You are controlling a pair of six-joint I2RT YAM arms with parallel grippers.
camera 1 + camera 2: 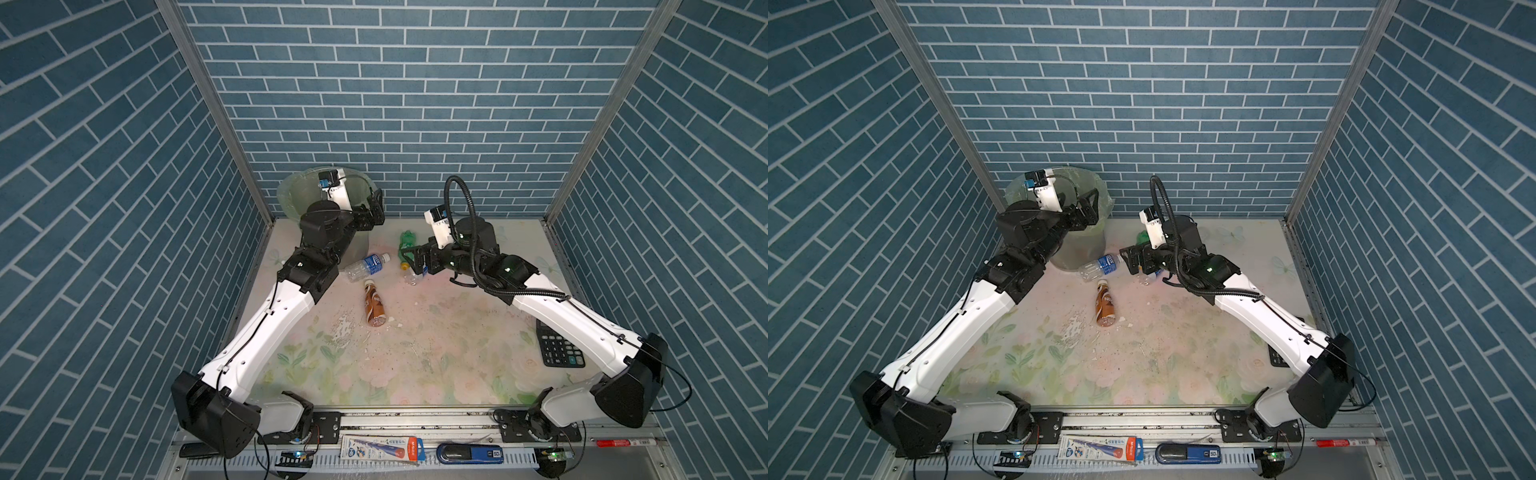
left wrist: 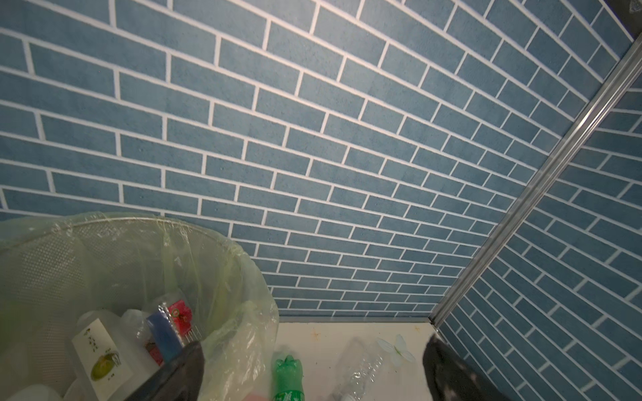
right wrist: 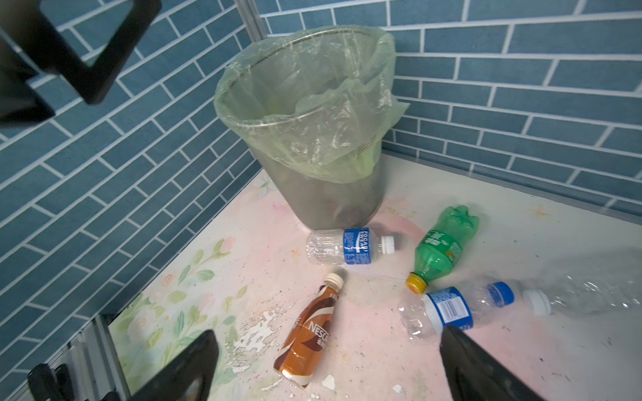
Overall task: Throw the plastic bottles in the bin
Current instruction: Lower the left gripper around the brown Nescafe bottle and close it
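The round grey metal mesh bin (image 1: 291,195) (image 3: 305,104), lined with a crinkly pale green bag, stood in the back left corner of the floral bench (image 1: 415,365), close against the blue brick-patterned walls (image 1: 415,104). Several labelled plastic bottles (image 2: 104,347) lay inside it. The left claw (image 1: 376,208) (image 2: 314,343) hung across the bin's rim on its inner side, jaws wide and empty, one finger (image 2: 184,368) over the bag's fold.

Five bottles lay flat on the bench. A clear bottle with a blue label and white cap (image 1: 368,266) (image 3: 351,246) lay just beside the bin's foot. A brown coffee bottle (image 1: 374,307) (image 3: 309,333) lay nearer the front. A green bottle with a yellow cap (image 1: 405,245) (image 3: 441,246) lay near the back wall. A clear bottle with a blue label and blue cap (image 3: 448,309) lay cap to cap with a crushed clear bottle with a white cap (image 3: 590,291).

The right claw (image 1: 411,259) (image 3: 328,340) hovered wide and empty over the blue-capped bottle, not touching it. Open surface stretched from the brown bottle to the front rail. A black calculator (image 1: 557,345) lay at the bench's right edge.
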